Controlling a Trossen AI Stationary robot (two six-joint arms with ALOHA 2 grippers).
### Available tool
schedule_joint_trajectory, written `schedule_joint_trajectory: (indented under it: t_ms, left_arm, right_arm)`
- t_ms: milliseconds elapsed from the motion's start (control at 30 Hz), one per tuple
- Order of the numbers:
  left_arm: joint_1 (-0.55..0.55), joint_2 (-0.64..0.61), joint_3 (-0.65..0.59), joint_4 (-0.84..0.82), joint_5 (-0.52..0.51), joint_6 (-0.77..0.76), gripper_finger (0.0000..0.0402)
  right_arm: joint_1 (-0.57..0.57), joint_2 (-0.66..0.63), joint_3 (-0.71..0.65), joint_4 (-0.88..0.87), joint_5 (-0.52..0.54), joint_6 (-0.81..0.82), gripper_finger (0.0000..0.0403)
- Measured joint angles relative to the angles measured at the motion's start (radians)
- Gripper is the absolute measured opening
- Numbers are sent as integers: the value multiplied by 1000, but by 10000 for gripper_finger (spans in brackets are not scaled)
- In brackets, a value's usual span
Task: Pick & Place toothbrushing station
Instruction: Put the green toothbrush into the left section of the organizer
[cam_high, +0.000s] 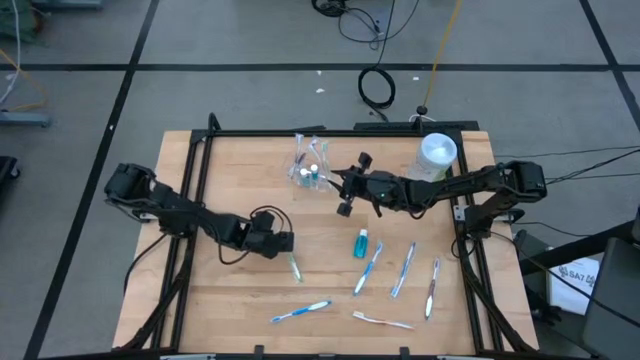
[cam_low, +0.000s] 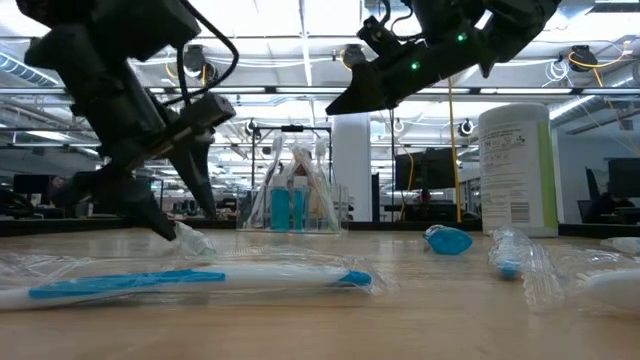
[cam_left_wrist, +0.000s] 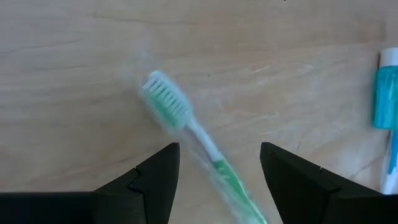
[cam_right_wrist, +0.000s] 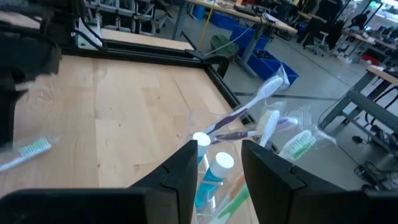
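The left gripper (cam_high: 285, 243) sits low at centre-left of the high view, jaws apart, straddling the green toothbrush (cam_high: 294, 266), whose long axis runs down the frame just below it; this arm is clearly the nearer one. The right gripper (cam_high: 347, 190) hovers beside the clear plastic cup (cam_high: 309, 165) at upper centre, jaws partly apart with nothing between them. The white canister (cam_low: 517, 170) carries print too small to read.
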Motion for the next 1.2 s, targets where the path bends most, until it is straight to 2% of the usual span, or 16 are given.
schedule_joint_trajectory:
  t_ms: [167, 400, 733, 967, 1067, 1200]
  left_arm:
    - [16, 52, 4, 9, 52, -31, 232]
    - [46, 55, 3, 16, 43, 24, 222]
    - [80, 57, 1, 9, 24, 100, 93]
    - [109, 59, -1, 7, 10, 219, 24]
    - [113, 59, -1, 23, 2, 269, 5]
    - [113, 55, -2, 68, 3, 336, 14]
  right_arm:
    - [0, 0, 0, 38, 0, -4, 116]
    - [0, 0, 0, 80, 0, -29, 116]
    - [0, 0, 0, 83, 0, -29, 116]
    - [0, 0, 0, 82, 0, -29, 116]
    - [0, 0, 0, 82, 0, -29, 116]
    - [0, 0, 0, 82, 0, -29, 116]
